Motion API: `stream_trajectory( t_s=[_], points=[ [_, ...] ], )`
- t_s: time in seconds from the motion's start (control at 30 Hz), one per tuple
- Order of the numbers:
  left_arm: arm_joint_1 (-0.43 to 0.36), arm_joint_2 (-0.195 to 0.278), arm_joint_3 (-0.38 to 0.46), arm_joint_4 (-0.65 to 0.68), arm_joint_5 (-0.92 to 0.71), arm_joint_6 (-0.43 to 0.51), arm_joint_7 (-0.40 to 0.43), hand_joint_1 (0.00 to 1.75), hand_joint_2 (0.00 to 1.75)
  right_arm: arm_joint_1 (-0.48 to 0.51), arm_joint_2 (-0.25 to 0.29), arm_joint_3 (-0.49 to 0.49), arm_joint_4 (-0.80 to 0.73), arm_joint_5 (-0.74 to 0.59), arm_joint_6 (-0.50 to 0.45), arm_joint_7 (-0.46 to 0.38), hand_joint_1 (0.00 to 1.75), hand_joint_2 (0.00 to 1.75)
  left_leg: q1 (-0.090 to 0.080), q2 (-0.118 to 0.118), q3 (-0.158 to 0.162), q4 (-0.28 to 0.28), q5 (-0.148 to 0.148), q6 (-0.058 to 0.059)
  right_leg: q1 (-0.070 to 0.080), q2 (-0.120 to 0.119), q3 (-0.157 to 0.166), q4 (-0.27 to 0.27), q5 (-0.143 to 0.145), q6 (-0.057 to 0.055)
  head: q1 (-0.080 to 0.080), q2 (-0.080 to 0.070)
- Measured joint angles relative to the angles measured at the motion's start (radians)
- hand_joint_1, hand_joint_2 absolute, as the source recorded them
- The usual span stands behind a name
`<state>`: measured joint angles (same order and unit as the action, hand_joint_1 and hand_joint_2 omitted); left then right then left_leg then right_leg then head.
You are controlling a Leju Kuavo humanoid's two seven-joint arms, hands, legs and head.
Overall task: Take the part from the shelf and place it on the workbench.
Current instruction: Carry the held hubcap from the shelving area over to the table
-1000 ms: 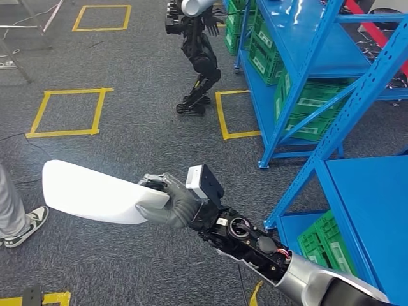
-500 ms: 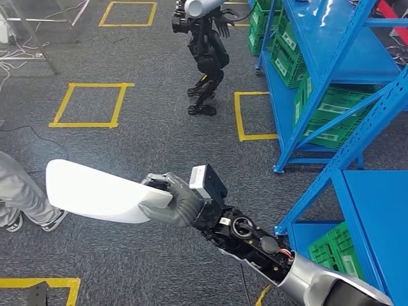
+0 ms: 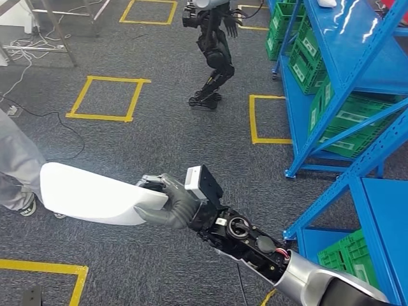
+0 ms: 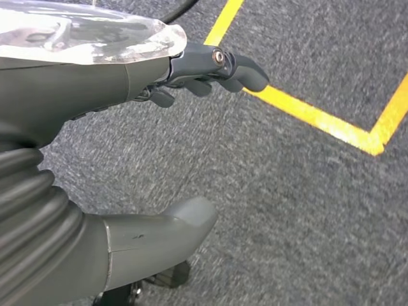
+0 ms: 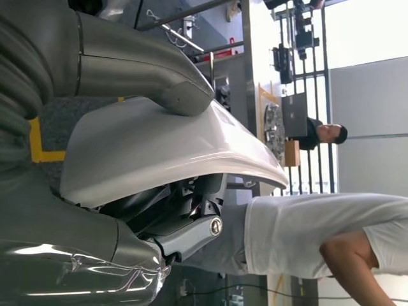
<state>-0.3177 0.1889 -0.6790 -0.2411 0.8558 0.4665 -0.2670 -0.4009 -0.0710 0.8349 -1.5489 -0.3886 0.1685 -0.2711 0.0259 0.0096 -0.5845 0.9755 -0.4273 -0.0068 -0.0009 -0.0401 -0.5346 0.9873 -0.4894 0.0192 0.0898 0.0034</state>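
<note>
Right hand [image 3: 173, 204] mid-frame in head view, clamped on one end of white part [image 3: 89, 193]; part juts toward left edge, off shelf [image 3: 336, 70] at right, over carpet; left hand [image 4: 144, 146] hangs loose, grasping nothing; person [image 3: 16, 166] near part's tip. Carry step: keep clamp firm, part level, swing wide of person; workbench not identifiable.
</note>
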Motion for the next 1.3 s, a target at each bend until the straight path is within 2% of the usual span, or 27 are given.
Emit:
stream_trajectory(
  t_s=[0.03,0.1,0.13,0.17,0.2,0.27,0.33,0.37,0.43,0.5,0.53,0.6,0.63,0.67,0.7,0.73,0.8,0.83,0.93,1.0,1.03,1.1,1.13,1.17,1.2,1.23,1.3],
  points=[
    [-0.001,0.0,0.0,0.0,0.0,0.0,0.0,0.0,1.75,0.0,0.0,0.0,0.0,0.0,0.0,0.0,1.75,1.75,0.001,-0.004,0.0,-0.001,0.001,0.004,-0.002,0.012,-0.019,0.044,-0.028,0.005,0.003,0.0],
    [-0.001,0.0,0.0,0.0,0.0,0.0,0.0,0.0,1.75,0.002,0.0,0.0,0.0,0.0,0.001,0.001,1.75,1.75,0.0,-0.013,0.0,-0.001,0.002,0.009,-0.003,0.029,-0.08,0.184,-0.095,0.01,0.008,0.0],
    [-0.001,0.0,0.0,0.0,0.001,0.0,0.0,0.0,1.75,0.005,0.0,0.0,0.0,0.0,0.001,0.003,1.75,1.75,-0.002,-0.018,0.0,-0.001,0.002,0.01,-0.003,0.032,-0.107,0.245,-0.114,0.01,0.01,0.0],
    [0.0,0.0,0.0,0.0,0.002,0.0,-0.001,0.0,1.75,0.007,0.0,0.0,0.0,0.0,0.001,0.004,1.75,1.75,-0.003,-0.025,0.0,-0.001,0.001,0.01,-0.003,0.033,-0.122,0.274,-0.114,0.008,0.011,0.0],
    [0.001,0.0,0.0,0.0,0.003,0.0,-0.002,0.0,1.75,0.009,0.0,0.0,-0.001,0.0,0.002,0.006,1.75,1.75,-0.004,-0.032,0.001,-0.001,0.001,0.01,-0.003,0.035,-0.118,0.262,-0.095,0.004,0.012,0.0],
    [0.002,-0.001,0.0,0.0,0.003,0.0,-0.005,0.0,1.75,0.01,0.0,0.0,-0.004,0.0,0.002,0.008,1.75,1.75,-0.005,-0.047,0.003,-0.001,0.001,0.01,0.0,0.049,-0.065,0.138,-0.022,-0.01,0.014,0.0],
    [0.002,-0.003,0.0,0.0,0.003,0.0,-0.007,0.0,1.75,0.009,0.0,0.0,-0.01,0.001,0.002,0.01,1.75,1.75,-0.007,-0.06,0.001,-0.001,0.003,0.006,0.003,0.071,-0.013,0.021,0.023,-0.023,0.013,0.0],
    [0.002,-0.003,0.0,0.0,0.003,0.0,-0.007,0.0,1.75,0.009,0.0,0.0,-0.013,0.002,0.001,0.011,1.75,1.75,-0.006,-0.065,-0.002,-0.001,0.005,0.002,0.005,0.077,0.0,-0.005,0.027,-0.027,0.013,0.0],
    [0.004,-0.003,0.0,0.0,0.003,-0.002,-0.007,0.0,1.75,0.01,0.0,0.0,-0.017,0.006,0.0,0.014,1.75,1.75,-0.005,-0.072,-0.008,-0.003,0.011,-0.01,0.004,0.07,0.01,-0.021,0.025,-0.032,0.013,0.0],
    [0.004,-0.003,0.0,0.0,0.001,-0.003,-0.007,0.0,1.75,0.01,0.0,0.0,-0.019,0.01,-0.003,0.017,1.75,1.75,-0.007,-0.055,-0.02,0.015,-0.003,-0.02,-0.001,0.057,0.017,-0.04,0.034,-0.038,0.008,0.0],
    [0.002,-0.004,0.0,0.0,0.001,-0.002,-0.009,0.0,1.75,0.01,0.0,0.0,-0.02,0.011,-0.005,0.018,1.75,1.75,-0.007,-0.042,-0.038,0.052,-0.028,-0.024,-0.004,0.05,0.019,-0.048,0.04,-0.041,0.003,0.0],
    [-0.003,-0.005,0.0,0.0,0.002,0.005,-0.018,0.0,1.75,0.013,0.0,0.0,-0.021,0.015,-0.01,0.021,1.75,1.75,-0.007,-0.024,-0.095,0.178,-0.092,-0.031,-0.001,0.037,0.017,-0.051,0.043,-0.046,-0.007,0.0],
    [-0.003,-0.005,0.0,0.0,0.003,0.009,-0.024,0.0,1.75,0.016,0.0,0.0,-0.021,0.017,-0.012,0.023,1.75,1.75,-0.006,-0.022,-0.122,0.237,-0.114,-0.034,0.0,0.03,0.016,-0.051,0.043,-0.046,-0.008,0.0],
    [-0.003,-0.006,0.0,0.0,0.003,0.013,-0.029,0.0,1.75,0.019,0.0,0.0,-0.021,0.018,-0.014,0.025,1.75,1.75,-0.006,-0.021,-0.135,0.266,-0.118,-0.037,0.001,0.023,0.015,-0.05,0.043,-0.046,-0.009,0.0],
    [-0.002,-0.007,0.0,0.0,0.003,0.016,-0.033,0.0,1.75,0.021,0.0,0.0,-0.021,0.019,-0.016,0.026,1.75,1.75,-0.006,-0.018,-0.128,0.256,-0.103,-0.039,0.0,0.017,0.014,-0.049,0.042,-0.046,-0.009,0.0],
    [-0.002,-0.007,0.0,0.0,0.0,0.016,-0.035,0.0,1.75,0.021,0.0,0.0,-0.021,0.019,-0.019,0.027,1.75,1.75,-0.005,-0.013,-0.102,0.208,-0.073,-0.04,0.0,0.011,0.013,-0.046,0.041,-0.044,-0.01,0.0],
    [-0.006,-0.006,-0.001,0.0,-0.016,0.008,-0.034,0.0,1.75,0.02,0.0,0.0,-0.021,0.02,-0.023,0.028,1.75,1.75,-0.005,0.009,-0.031,0.07,-0.017,-0.038,0.003,0.0,0.011,-0.036,0.034,-0.036,-0.012,0.0],
    [-0.008,-0.005,-0.001,0.0,-0.026,0.0,-0.028,0.0,1.75,0.02,0.0,0.0,-0.021,0.02,-0.023,0.028,1.75,1.75,-0.006,0.015,-0.008,0.024,-0.004,-0.031,0.006,-0.004,0.01,-0.031,0.03,-0.032,-0.012,0.0],
    [-0.011,-0.003,-0.004,0.0,-0.044,-0.052,0.017,0.0,1.75,0.019,0.0,0.0,-0.021,0.021,-0.024,0.026,1.75,1.75,-0.01,0.005,0.002,-0.002,0.0,-0.007,0.01,-0.014,0.008,-0.026,0.025,-0.02,-0.007,0.0],
    [-0.012,0.001,-0.006,0.0,-0.046,-0.093,0.045,0.0,1.75,0.019,0.0,-0.001,-0.021,0.02,-0.023,0.023,1.75,1.75,-0.008,-0.003,0.003,-0.004,0.003,0.004,0.007,-0.003,-0.003,0.0,0.003,-0.009,-0.003,0.0],
    [-0.014,0.002,-0.008,0.0,-0.046,-0.104,0.051,0.0,1.75,0.019,0.0,-0.001,-0.021,0.019,-0.023,0.022,1.75,1.75,-0.005,-0.006,0.003,-0.005,0.004,0.009,0.004,0.009,-0.021,0.041,-0.023,-0.004,0.0,0.0],
    [-0.015,0.004,-0.015,0.0,-0.046,-0.113,0.055,0.0,1.75,0.02,0.0,-0.001,-0.021,0.019,-0.023,0.02,1.75,1.75,-0.005,-0.014,0.002,-0.005,0.005,0.013,0.0,0.028,-0.08,0.18,-0.092,0.005,0.007,0.0],
    [-0.015,0.005,-0.018,0.0,-0.046,-0.114,0.057,0.0,1.75,0.022,-0.001,-0.001,-0.02,0.018,-0.023,0.02,1.75,1.75,-0.005,-0.019,0.002,-0.005,0.005,0.014,0.0,0.03,-0.109,0.246,-0.115,0.007,0.008,0.0],
    [-0.015,0.006,-0.02,0.0,-0.046,-0.115,0.058,0.0,1.75,0.023,-0.001,-0.001,-0.02,0.018,-0.023,0.02,1.75,1.75,-0.005,-0.025,0.002,-0.005,0.005,0.014,-0.001,0.031,-0.126,0.282,-0.12,0.007,0.009,0.0],
    [-0.015,0.006,-0.021,0.0,-0.046,-0.116,0.059,0.0,1.75,0.024,-0.001,-0.001,-0.02,0.018,-0.022,0.02,1.75,1.75,-0.005,-0.032,0.003,-0.005,0.005,0.014,-0.001,0.033,-0.123,0.274,-0.104,0.005,0.01,0.0],
    [-0.015,0.006,-0.022,0.0,-0.046,-0.116,0.059,0.0,1.75,0.024,-0.001,-0.001,-0.02,0.018,-0.022,0.02,1.75,1.75,-0.005,-0.039,0.005,-0.005,0.005,0.013,0.0,0.036,-0.1,0.223,-0.069,0.002,0.011,0.0],
    [-0.017,0.007,-0.025,0.0,-0.046,-0.116,0.06,0.0,1.75,0.023,-0.001,-0.001,-0.02,0.018,-0.022,0.019,1.75,1.75,-0.006,-0.053,0.007,-0.005,0.005,0.011,0.0,0.062,-0.033,0.075,0.003,-0.01,0.012,0.0]
  ],
)
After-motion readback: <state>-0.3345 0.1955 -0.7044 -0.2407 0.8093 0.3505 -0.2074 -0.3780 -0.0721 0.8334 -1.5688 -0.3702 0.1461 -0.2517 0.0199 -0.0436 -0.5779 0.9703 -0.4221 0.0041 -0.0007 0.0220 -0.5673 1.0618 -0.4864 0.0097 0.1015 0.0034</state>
